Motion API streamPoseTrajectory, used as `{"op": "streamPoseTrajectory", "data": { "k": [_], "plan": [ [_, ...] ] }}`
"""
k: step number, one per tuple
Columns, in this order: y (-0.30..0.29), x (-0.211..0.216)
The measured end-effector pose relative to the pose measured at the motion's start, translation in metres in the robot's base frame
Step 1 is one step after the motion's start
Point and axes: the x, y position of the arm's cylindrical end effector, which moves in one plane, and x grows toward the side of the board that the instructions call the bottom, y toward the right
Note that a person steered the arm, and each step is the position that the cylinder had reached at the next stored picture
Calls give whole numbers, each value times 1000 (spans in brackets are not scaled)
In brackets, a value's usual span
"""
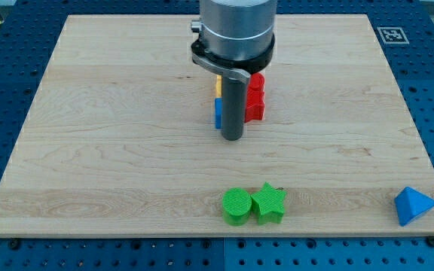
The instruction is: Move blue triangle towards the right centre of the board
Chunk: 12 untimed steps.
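Note:
The blue triangle (413, 205) lies at the board's bottom right corner, close to the right edge. My tip (233, 138) is near the middle of the board, far to the left of and above the blue triangle. It stands just in front of a cluster of blocks: a blue block (218, 113), a yellow block (218, 85) and a red block (256, 98), all partly hidden behind the rod.
A green cylinder (237, 205) and a green star (268, 203) sit side by side, touching, near the bottom edge at the centre. The wooden board (89, 150) lies on a blue perforated table. A marker tag (392, 35) is at the top right corner.

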Motion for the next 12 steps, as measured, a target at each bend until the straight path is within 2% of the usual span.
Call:
{"op": "streamPoseTrajectory", "data": {
  "k": [2,5,8,12],
  "plan": [
    [78,24],
    [233,61],
    [287,61],
    [319,57]
  ]
}}
